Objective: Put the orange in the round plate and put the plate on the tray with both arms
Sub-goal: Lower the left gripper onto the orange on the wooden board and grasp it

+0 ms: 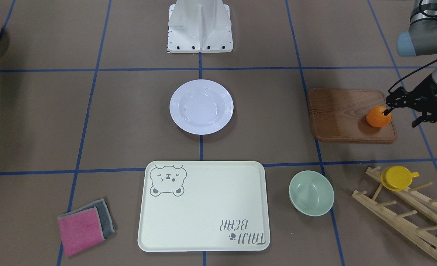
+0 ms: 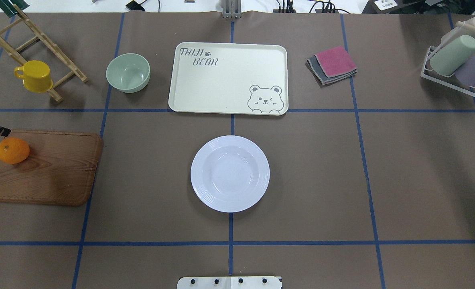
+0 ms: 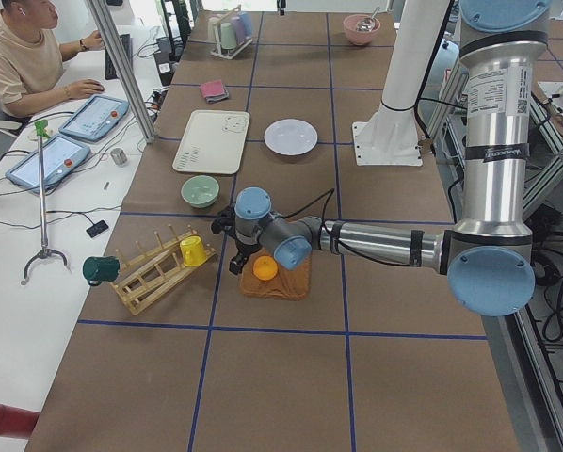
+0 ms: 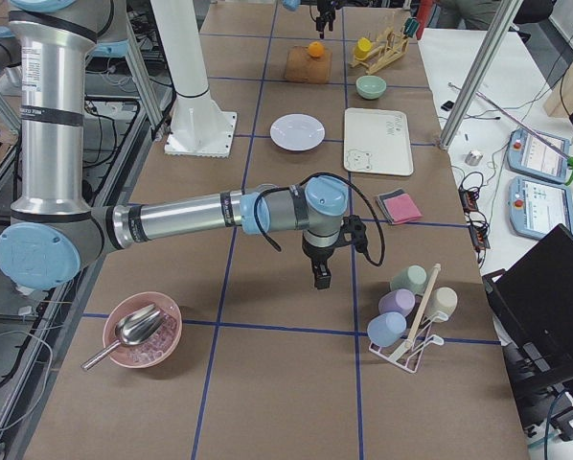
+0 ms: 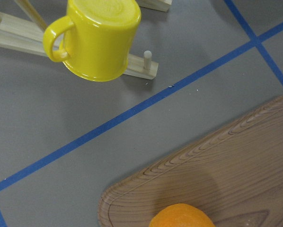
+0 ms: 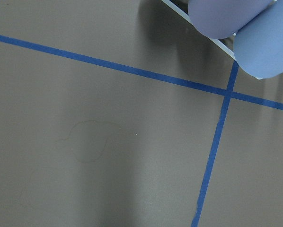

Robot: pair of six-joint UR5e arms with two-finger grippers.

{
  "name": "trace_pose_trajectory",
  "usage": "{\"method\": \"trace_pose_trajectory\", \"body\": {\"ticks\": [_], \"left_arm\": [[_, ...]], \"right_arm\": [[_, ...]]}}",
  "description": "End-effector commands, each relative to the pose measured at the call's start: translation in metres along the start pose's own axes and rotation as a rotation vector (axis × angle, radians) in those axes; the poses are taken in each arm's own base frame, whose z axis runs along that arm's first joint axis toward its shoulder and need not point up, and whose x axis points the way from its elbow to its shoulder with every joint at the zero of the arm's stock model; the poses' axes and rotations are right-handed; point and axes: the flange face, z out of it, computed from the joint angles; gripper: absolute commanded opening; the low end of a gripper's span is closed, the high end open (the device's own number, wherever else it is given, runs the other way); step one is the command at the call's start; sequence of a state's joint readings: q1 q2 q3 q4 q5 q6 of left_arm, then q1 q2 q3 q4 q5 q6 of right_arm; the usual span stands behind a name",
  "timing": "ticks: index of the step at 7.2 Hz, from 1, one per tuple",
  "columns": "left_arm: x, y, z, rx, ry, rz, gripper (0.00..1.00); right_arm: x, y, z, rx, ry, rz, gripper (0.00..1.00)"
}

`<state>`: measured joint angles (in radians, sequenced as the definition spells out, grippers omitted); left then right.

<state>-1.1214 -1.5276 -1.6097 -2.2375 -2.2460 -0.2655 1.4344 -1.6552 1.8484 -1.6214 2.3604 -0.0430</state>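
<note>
The orange (image 1: pixel 378 116) lies on a corner of a brown wooden board (image 1: pixel 340 114), also seen as the orange (image 2: pixel 13 150) from overhead and the orange (image 5: pixel 181 217) at the bottom of the left wrist view. My left gripper (image 1: pixel 402 117) hovers open just beside it, on the side away from the plate, with one fingertip (image 1: pixel 388 110) at the fruit's edge. The round plate (image 2: pixel 230 173) sits empty mid-table. The tray (image 2: pixel 227 80) lies empty just beyond it. My right gripper (image 4: pixel 320 273) hangs over bare table near the cup stand; I cannot tell its state.
A yellow cup (image 2: pixel 35 76) hangs on a wooden peg rack (image 1: pixel 406 214) near the board. A green bowl (image 2: pixel 128 73) stands left of the tray, folded cloths (image 2: pixel 333 64) to its right. A stand of cups (image 2: pixel 458 60) is far right. A person (image 3: pixel 27 56) sits at the side desk.
</note>
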Motion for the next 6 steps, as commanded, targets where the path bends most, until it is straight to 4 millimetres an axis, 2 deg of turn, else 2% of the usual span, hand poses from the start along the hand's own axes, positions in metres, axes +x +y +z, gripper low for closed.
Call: {"method": "trace_pose_trajectory", "body": {"ticks": [1, 4, 6], "left_arm": [[0.007, 0.005, 0.014, -0.004, 0.011, -0.021, 1.00], [0.025, 0.008, 0.030, -0.033, 0.028, -0.058, 1.00], [0.031, 0.020, 0.046, -0.053, -0.015, -0.051, 1.00]], "right_arm": [[0.000, 0.000, 0.000, 0.000, 0.001, 0.000, 1.00], [0.001, 0.000, 0.001, -0.001, 0.001, 0.001, 1.00], [0.002, 0.000, 0.002, -0.003, 0.001, 0.003, 1.00]]}}
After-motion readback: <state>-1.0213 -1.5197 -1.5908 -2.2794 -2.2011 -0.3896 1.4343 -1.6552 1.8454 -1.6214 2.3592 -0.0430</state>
